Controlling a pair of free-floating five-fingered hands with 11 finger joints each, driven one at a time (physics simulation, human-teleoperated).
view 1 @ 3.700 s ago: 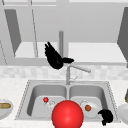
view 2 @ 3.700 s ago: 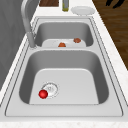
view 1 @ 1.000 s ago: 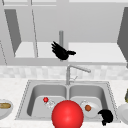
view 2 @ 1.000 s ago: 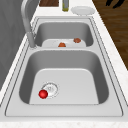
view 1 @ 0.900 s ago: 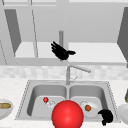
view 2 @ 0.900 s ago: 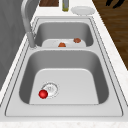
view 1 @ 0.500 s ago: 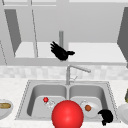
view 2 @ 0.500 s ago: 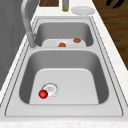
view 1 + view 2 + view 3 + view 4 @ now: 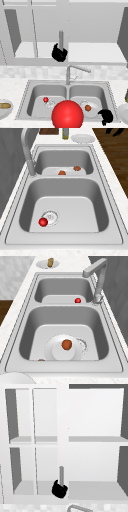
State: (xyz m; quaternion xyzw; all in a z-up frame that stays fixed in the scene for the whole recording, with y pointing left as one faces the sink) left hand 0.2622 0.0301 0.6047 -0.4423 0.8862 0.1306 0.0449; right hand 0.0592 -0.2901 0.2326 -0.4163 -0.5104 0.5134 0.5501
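Observation:
My left hand is up at the wall cabinet, its fingers curled round the lower end of a grey vertical door handle. In the upper view the same left hand sits just above the bottom shelf, with the handle rising out of it. My right hand hangs with relaxed fingers over the sink's front right corner, beside a white plate on the counter. The right hand's fingers point down in the left side view.
A big red ball is in the foreground. A small red ball lies by the left basin's drain. A plate with an orange piece rests in the right basin. The faucet stands at the back, and a plate with food is on the left.
The left hand has dropped slightly and its spread fingers have curled round the cabinet handle. The right hand has not moved.

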